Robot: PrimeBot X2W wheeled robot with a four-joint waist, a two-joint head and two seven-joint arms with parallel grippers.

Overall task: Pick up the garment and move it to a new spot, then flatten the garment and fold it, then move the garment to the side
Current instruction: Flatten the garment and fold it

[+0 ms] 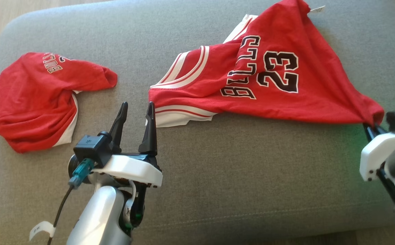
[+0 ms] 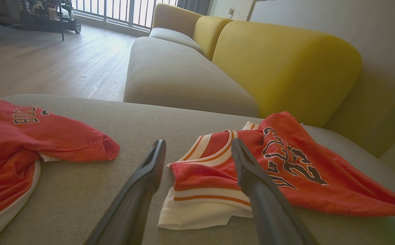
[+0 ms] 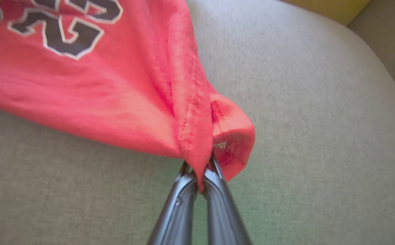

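Now right tool [image 3: 199, 173] pinching jersey [image 1: 268, 78] corner; left tool [image 1: 137, 106] spread near jersey

Red jersey [image 1: 272, 78] numbered 23 lies rumpled on the grey cushion [image 1: 217, 170], one corner drawn to a point.

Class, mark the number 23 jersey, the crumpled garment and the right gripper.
number 23 jersey [image 1: 278, 72], head view, printed number.
crumpled garment [image 1: 30, 102], head view, red middle.
right gripper [image 3: 200, 175], right wrist view, between fingertips.
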